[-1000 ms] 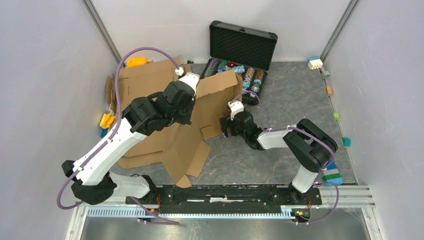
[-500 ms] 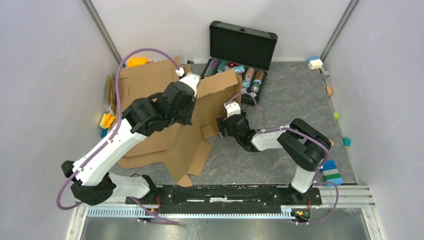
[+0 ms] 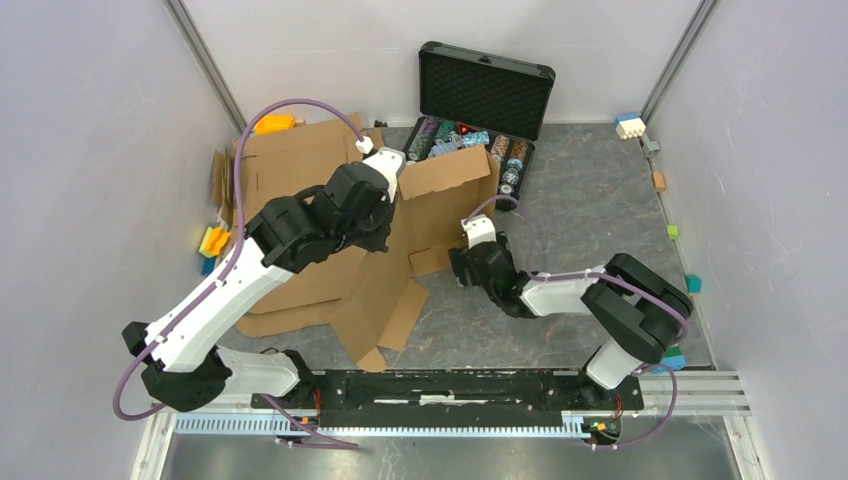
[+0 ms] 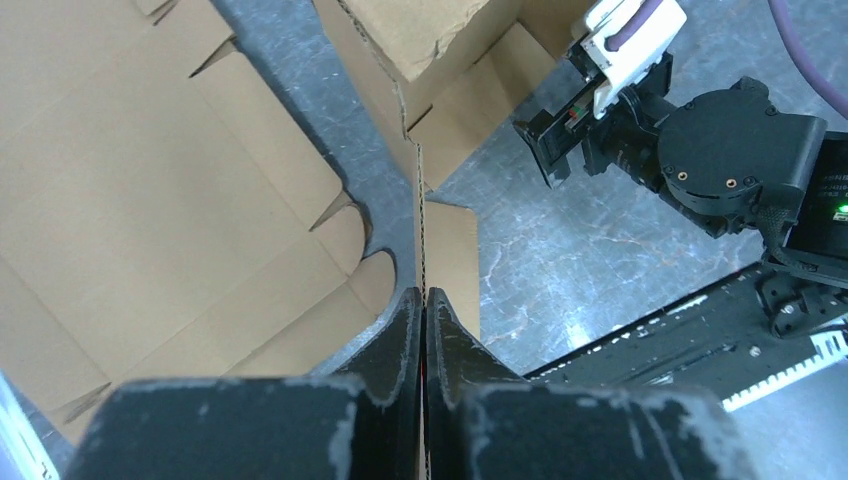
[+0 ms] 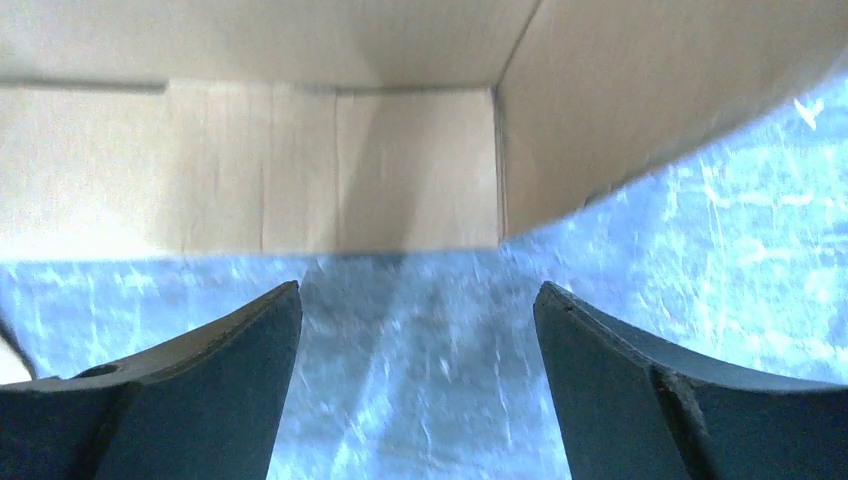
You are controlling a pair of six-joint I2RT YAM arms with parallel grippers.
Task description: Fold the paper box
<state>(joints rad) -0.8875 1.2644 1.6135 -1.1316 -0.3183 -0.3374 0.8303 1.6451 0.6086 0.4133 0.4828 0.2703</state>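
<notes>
A plain brown corrugated cardboard box [image 3: 290, 170] lies mostly opened out on the left half of the grey mottled worktop [image 3: 590, 200]. Its long axis runs slantwise from the far left corner toward the near middle, where a loose flap points at the arm bases. Its far right part is raised: a panel stands up on its crease just in front of the black hard case [image 3: 487, 95], whose foam-lined lid is up and whose tray holds rows of colourful chips [image 3: 497, 148]. The left tool [image 4: 422, 300] hangs over the middle of the sheet, its fingers pressed together on a thin edge of cardboard. That edge is seen edge-on as a line running straight away from the fingertips toward the raised panel. The right tool [image 5: 415, 300] sits low over the worktop at the near right corner of the raised part, fingers spread wide with only bare worktop between them. Ahead of it a short flap lies flat and a taller wall rises to its right. Whether its fingertips touch the cardboard cannot be told.
</notes>
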